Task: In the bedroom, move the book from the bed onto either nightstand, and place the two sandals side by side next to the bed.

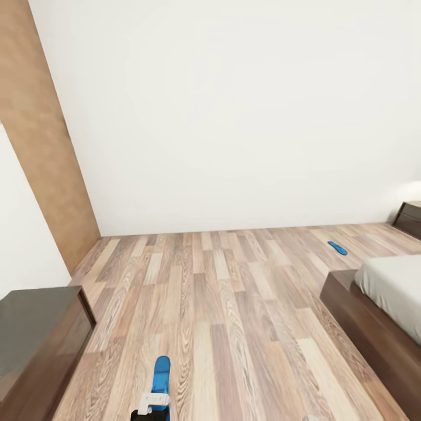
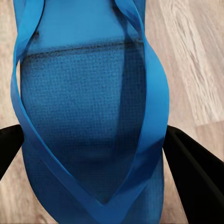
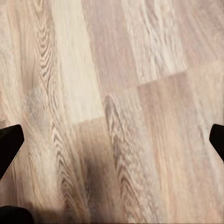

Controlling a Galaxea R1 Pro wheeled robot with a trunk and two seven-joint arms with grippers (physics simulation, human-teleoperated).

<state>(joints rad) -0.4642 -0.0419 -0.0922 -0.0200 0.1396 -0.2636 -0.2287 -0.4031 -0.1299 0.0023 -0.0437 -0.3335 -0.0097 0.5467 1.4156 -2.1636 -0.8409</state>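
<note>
Bright blue flat flip-flop sandal (image 2: 88,116) sits clamped between my left jaws; my right jaws hang spread over the wood-plank floor (image 3: 116,93).

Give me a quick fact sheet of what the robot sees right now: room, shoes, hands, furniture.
room: white walls, wood-plank floor
near sandal: blue flip-flop between the left gripper's fingers
far sandal: on the floor beyond the bed's corner
bed: grey mattress, dark frame, at right
dark cabinet: at left
nightstand: far right edge
right gripper: open above bare floor
</note>
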